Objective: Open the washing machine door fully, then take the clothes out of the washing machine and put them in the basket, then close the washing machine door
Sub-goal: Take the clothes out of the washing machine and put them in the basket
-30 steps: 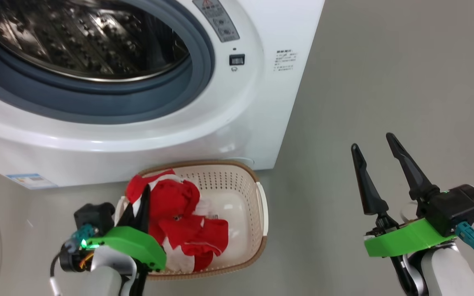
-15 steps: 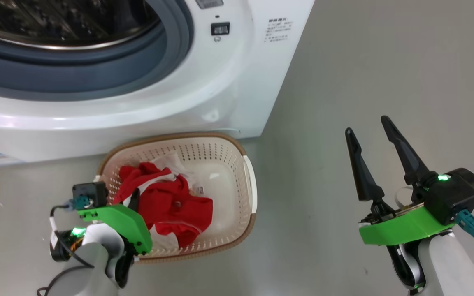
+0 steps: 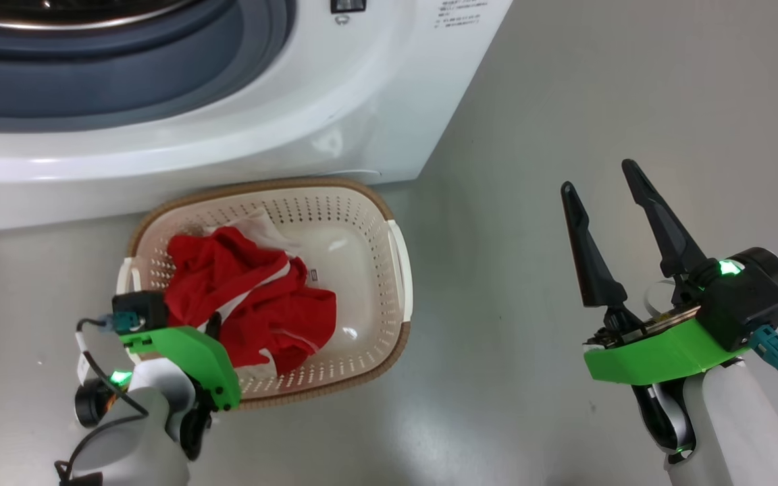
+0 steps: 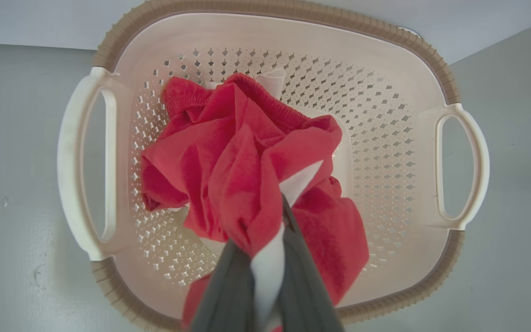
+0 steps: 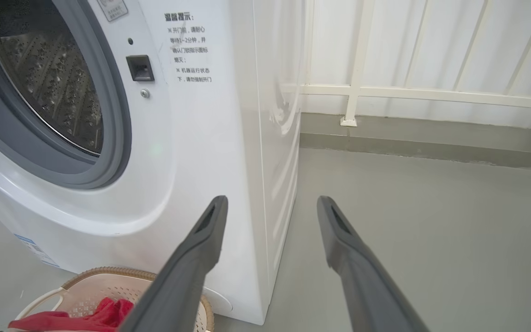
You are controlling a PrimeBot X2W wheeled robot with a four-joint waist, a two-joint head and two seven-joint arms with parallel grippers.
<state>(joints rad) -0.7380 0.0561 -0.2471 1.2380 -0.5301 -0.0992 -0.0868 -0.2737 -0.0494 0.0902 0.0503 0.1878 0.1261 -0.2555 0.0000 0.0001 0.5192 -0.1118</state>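
Our L gripper (image 4: 268, 240) is clamped on a fold of the clothes (image 4: 247, 152), bunched just ahead of it inside the basket (image 4: 293, 11). Basket's long axis runs handle to handle, across our fingers (image 4: 309, 290). R gripper (image 3: 595, 177) is spread, empty. We judge unloading near done; to do: let go, then shut the door of the washing machine (image 3: 240, 128).

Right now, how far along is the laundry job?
Done: the washing machine stands with its opening uncovered, and the clothes lie in the basket. In hand: the left gripper is shut on a red-and-white fold above the pile. Left: release it, then close the door. The right gripper hangs open, empty.
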